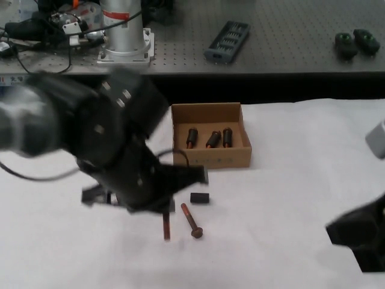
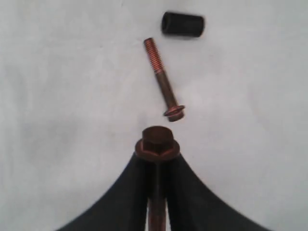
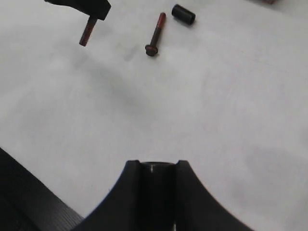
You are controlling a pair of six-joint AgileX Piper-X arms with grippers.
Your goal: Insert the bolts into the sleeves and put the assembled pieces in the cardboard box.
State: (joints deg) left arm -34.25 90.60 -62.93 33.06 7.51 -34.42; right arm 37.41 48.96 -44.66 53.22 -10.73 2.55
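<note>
Plainly the coming move turns on the gap between the two arms' loads. The left jaws are closed on the shank of the held bolt (image 2: 157, 143): its hex head sits just past the fingertips and its threaded end sticks out free on the other side, clear of the bench (image 1: 289, 198). The right jaws are closed to a narrow gap on a dark piece that looks like the held sleeve (image 3: 156, 175), though which way its bore faces cannot be told. From the right jaws, the held bolt lies well ahead and off to one side across bare white cover, so judging by this the two must be brought together with the bolt's long axis lined up on the sleeve's bore. Just ahead of the left jaws lies the loose bolt (image 2: 165, 79), flanged head nearest the fingertips and threaded end pointing away. Beyond that end, near but apart, lies the loose sleeve (image 2: 182, 24), its long axis across the bolt's. The left jaws are far nearer these spare parts than the right jaws. The cardboard box (image 1: 210, 158) stands farther beyond the left jaws, holding three assembled pieces (image 1: 212, 138) side by side. The bench wears a white, faintly creased cover; behind it a grey perforated table (image 1: 289, 30) carries a metal column (image 1: 123, 27), cables and a dark rack (image 1: 227, 39).
</note>
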